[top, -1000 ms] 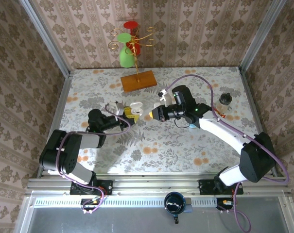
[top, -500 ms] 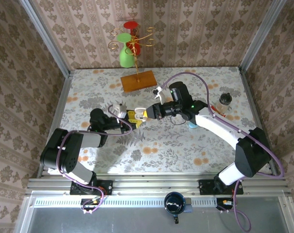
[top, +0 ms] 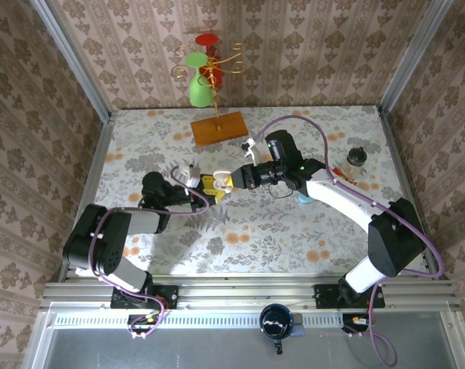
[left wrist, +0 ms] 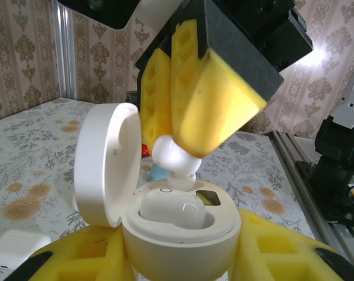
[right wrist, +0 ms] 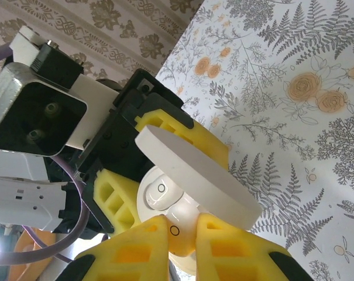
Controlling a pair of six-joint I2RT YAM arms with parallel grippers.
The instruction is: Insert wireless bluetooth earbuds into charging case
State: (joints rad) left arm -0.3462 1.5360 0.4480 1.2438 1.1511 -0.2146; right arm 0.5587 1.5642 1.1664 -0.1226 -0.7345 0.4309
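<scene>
My left gripper [left wrist: 182, 260] is shut on the round white charging case [left wrist: 182, 240], yellow pads on both sides, with the lid [left wrist: 106, 170] swung open to the back. One white earbud [left wrist: 171, 211] lies seated in the case. My right gripper [right wrist: 185, 240] is shut on a second white earbud [right wrist: 182, 225], whose tip touches the case's top just behind the seated one [right wrist: 159, 196]. In the top view the two grippers meet at mid-table, left gripper [top: 204, 184] and right gripper [top: 227, 180].
A wooden stand [top: 219, 127] with green and red pieces stands at the back. A small dark jar [top: 357, 157] sits at the far right. A pale blue object [top: 304, 198] lies under the right arm. Another white case [left wrist: 13, 246] lies on the table near the middle.
My right gripper has moved left with the earbud, from beside the case to right over it. The left gripper and case have stayed nearly still.
</scene>
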